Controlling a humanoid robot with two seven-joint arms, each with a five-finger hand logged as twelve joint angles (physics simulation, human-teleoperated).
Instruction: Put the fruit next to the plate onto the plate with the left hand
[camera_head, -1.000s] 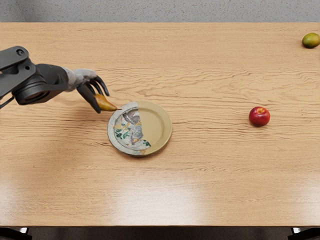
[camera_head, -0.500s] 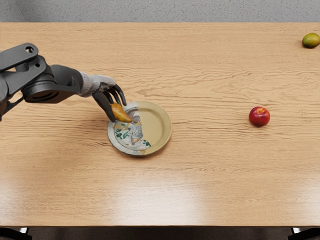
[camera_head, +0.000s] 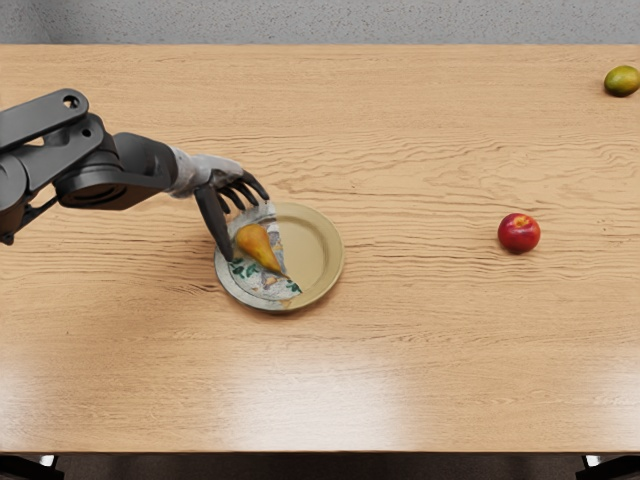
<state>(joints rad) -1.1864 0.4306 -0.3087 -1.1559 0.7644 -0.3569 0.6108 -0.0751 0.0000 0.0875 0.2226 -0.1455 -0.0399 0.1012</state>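
Diagonally on the plate (camera_head: 326, 252), the pear (camera_head: 255, 243), narrow tip toward lower right, left hand (camera_head: 226, 196) spread-fingered just beside

Left arm (camera_head: 100, 170): dark, enters over the surface's (camera_head: 400, 350) left edge, forearm angled rightward. Left hand (camera_head: 226, 197): palm down, fingers (camera_head: 252, 187) splayed and relaxed, thumb (camera_head: 215, 226) pointing toward the near edge, grasping nothing.

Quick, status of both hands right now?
Left hand: looks open, fingers spread, holding nothing; the pear lies on the plate beside them.
Right hand: not in view.
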